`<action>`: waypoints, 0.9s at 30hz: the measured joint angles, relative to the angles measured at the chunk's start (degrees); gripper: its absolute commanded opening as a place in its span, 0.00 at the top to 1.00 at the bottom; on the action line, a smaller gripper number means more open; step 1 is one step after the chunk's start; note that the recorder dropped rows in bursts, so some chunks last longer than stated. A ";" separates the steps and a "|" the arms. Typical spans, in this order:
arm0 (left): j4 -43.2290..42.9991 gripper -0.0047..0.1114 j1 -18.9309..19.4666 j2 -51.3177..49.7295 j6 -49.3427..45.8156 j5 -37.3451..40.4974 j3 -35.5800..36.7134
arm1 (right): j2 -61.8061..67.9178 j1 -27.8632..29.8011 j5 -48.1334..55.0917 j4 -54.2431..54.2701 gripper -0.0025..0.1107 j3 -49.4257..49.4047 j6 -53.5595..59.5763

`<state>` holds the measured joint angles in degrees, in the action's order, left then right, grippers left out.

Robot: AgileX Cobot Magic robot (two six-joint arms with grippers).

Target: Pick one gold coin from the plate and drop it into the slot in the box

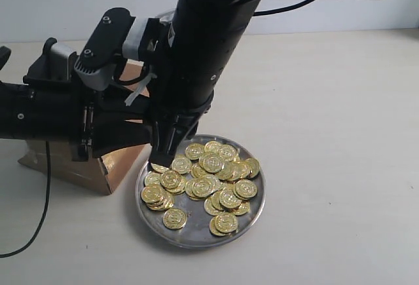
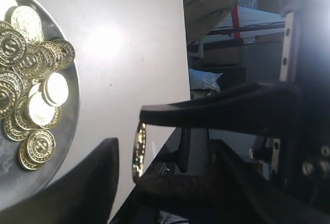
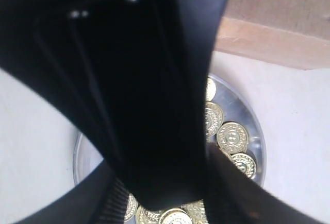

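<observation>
So the right hand is pinching one gold coin [image 2: 138, 158] edge-on, up by the box [image 1: 110, 170], just left of the plate [image 1: 196, 240] on the table [image 1: 340, 101]. Left hand is around the same coin; can't tell how open it is. No view of the slot, it's hidden under the left arm [image 1: 52, 111].

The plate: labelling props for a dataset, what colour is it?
The plate is shiny silver; exterior view shows it best.

plate [image 1: 200, 236]: silver, coin-heaped | box [image 1: 114, 170]: brown, adjacent | gold coin [image 2: 137, 157]: pinched, right hand
</observation>
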<state>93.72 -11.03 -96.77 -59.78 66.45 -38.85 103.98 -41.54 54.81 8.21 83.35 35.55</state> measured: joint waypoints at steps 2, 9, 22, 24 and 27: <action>0.00 0.52 0.00 0.00 0.00 -0.35 0.00 | 0.00 0.00 -0.12 0.00 0.77 0.00 0.00; 0.00 0.52 0.00 -1.34 0.00 -0.71 0.00 | 0.00 0.00 -0.57 0.00 0.77 0.00 0.00; 0.47 0.71 0.00 -1.56 0.00 -1.29 0.00 | 0.00 0.00 -1.90 0.65 0.77 0.00 0.00; 0.47 0.75 0.00 -1.56 0.00 -1.29 0.00 | 0.00 0.00 -1.99 0.76 0.77 0.00 0.00; 0.47 0.79 0.00 -1.56 0.00 -1.29 0.00 | 0.00 0.00 -2.17 0.98 0.77 0.00 0.00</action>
<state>94.19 -11.03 -98.33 -59.78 65.16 -38.85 103.98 -41.54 52.64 9.20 83.35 35.55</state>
